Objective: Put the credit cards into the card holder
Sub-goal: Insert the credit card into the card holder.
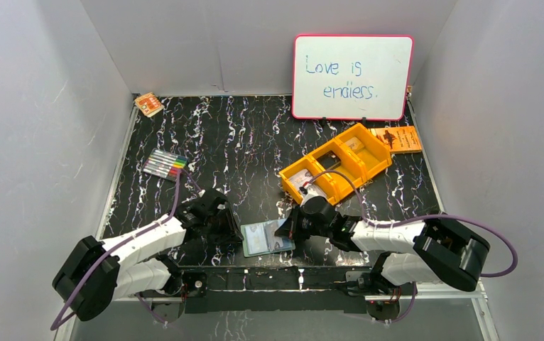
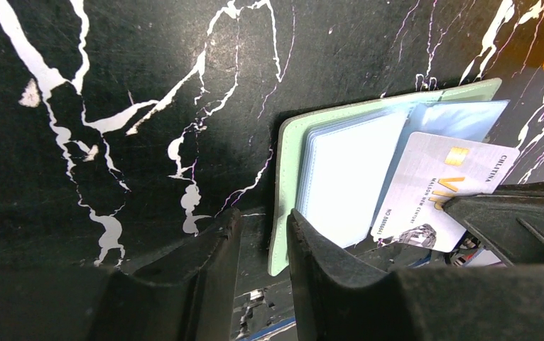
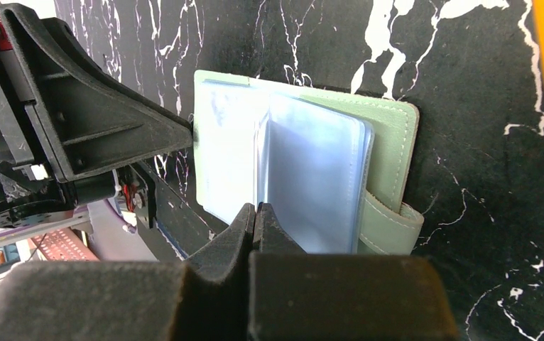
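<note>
Find holder [image 1: 267,238] open at near edge of table [image 1: 255,142], long axis 9-to-3 o'clock in top view. Note right gripper [image 3: 256,213] at its 3 o'clock, clenched on card [image 2: 436,188] overlapping right page. Note left gripper [image 2: 263,241] at 9 o'clock, parted, empty. Feed card toward 9 o'clock.

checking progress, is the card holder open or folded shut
Open: the card holder lies spread on the table, inner pockets showing, strap undone.
</note>
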### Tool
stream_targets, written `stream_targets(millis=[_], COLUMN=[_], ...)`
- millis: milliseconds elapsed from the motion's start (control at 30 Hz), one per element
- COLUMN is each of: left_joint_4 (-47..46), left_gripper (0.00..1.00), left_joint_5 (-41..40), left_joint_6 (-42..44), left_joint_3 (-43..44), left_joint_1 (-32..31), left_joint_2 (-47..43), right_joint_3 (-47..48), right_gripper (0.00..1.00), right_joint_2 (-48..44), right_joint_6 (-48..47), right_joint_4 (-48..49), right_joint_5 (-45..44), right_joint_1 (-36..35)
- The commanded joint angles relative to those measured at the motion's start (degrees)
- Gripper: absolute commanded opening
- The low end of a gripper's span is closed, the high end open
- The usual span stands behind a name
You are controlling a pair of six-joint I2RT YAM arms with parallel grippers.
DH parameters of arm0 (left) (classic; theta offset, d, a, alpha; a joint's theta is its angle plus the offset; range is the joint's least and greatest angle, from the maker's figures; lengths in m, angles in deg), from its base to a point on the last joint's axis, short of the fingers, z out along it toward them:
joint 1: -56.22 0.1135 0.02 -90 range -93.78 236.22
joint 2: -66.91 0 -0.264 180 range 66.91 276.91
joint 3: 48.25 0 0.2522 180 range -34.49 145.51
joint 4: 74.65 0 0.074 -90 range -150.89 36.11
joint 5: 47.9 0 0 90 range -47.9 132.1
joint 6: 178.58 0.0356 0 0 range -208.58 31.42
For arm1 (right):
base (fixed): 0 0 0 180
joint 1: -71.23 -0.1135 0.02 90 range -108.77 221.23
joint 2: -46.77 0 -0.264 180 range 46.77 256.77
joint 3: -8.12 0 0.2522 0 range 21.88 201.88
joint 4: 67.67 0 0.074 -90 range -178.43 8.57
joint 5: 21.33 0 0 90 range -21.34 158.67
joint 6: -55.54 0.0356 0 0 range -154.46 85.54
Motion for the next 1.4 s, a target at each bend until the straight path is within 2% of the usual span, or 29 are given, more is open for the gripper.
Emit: stream_targets(millis=[0, 533, 867, 1367], left_joint_4=[2.64, 2.41, 2.14, 1.26], left_gripper=[0.29, 0.28, 0.27, 0.26], left_joint_5=[-0.96, -0.79, -0.54, 0.10], left_joint_6=[1.30, 0.97, 0.99, 1.31], left_joint_3=[-0.12, -0.59, -1.17, -1.18], left_joint_1=[-0.22, -0.19, -0.18, -0.21], left_joint_2=[1.66, 1.43, 1.47, 2.46], right_joint_3=[0.89, 2.54, 1.22, 2.73], right_gripper=[0.00, 0.00, 0.00, 0.00], right_joint_2=[-2.00, 3.62, -0.57, 4.77], right_joint_6=[-1.11, -0.95, -1.31, -0.58], right_joint_4=[3.29, 5.74, 5.96, 7.79], right_joint_5=[-1.77, 1.84, -1.34, 2.01], right_joint_1=[-0.20, -0.23, -0.23, -0.23])
